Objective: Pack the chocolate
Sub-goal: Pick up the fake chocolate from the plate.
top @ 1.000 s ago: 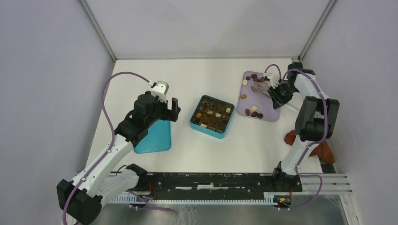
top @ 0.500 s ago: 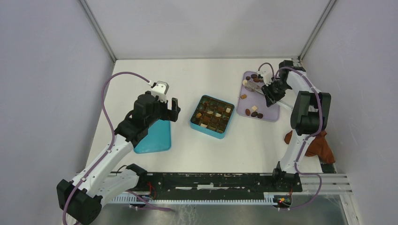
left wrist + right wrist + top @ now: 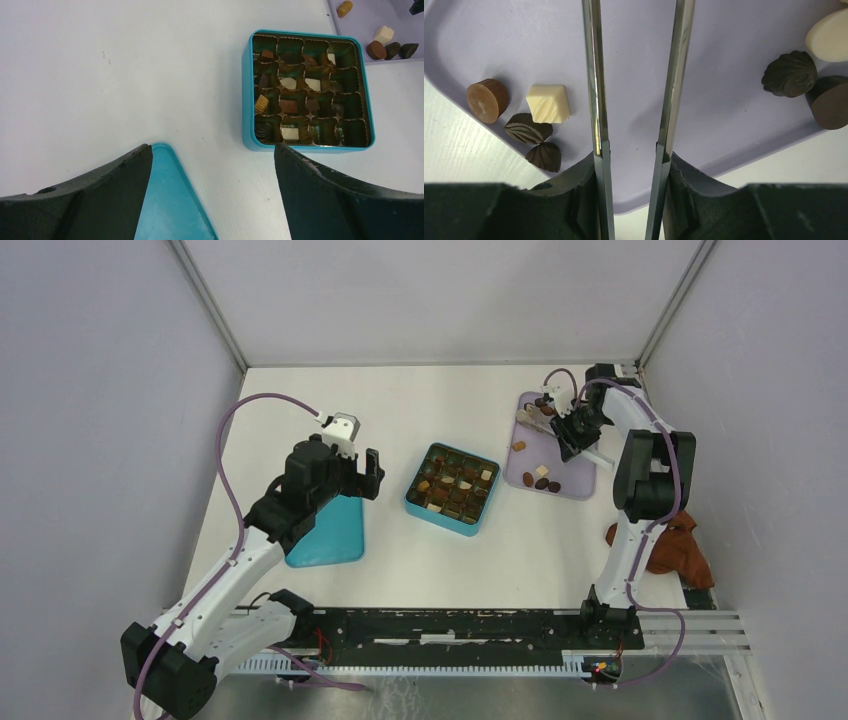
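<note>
Silver metal tongs (image 3: 593, 75) are clamped in the right gripper (image 3: 629, 165), blades apart over the lavender tray (image 3: 724, 100) near the surface's far right corner. Loose chocolate (image 3: 549, 102) lies on either side of the blades, none between. The left gripper (image 3: 212, 150) gapes empty, well apart.

The tongs (image 3: 595, 75) run off the top edge, tips unseen; one cream chocolate (image 3: 828, 35) is clipped at the right edge.

Right pincer (image 3: 630, 170) gripping metal tongs (image 3: 593, 75), lavender tray (image 3: 724, 50), 4 chocolates (image 3: 548, 103) one side, 3 opposite
</note>
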`<state>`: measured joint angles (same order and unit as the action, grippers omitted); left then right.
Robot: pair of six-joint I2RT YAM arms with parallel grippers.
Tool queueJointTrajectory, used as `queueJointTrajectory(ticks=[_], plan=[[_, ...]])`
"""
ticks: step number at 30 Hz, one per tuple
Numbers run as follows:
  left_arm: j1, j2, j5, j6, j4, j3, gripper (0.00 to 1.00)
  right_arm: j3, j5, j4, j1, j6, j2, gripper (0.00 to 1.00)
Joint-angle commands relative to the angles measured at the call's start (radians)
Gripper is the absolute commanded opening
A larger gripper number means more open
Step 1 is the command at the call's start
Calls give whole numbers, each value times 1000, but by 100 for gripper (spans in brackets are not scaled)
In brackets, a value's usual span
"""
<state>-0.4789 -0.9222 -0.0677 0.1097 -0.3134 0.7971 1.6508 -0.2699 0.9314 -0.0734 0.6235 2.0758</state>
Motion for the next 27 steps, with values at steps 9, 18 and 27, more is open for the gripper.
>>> queueJointTrajectory(ticks=[9, 18, 27], plan=[[2, 4, 14, -32, 10, 4, 96, 46, 67, -43, 7, -37, 21, 44], [3, 4, 13, -32, 10, 4, 96, 96, 49, -30, 9, -47, 54, 44], [3, 2, 12, -34, 9, 4, 96, 151, 35, -6, 17, -37, 99, 44]])
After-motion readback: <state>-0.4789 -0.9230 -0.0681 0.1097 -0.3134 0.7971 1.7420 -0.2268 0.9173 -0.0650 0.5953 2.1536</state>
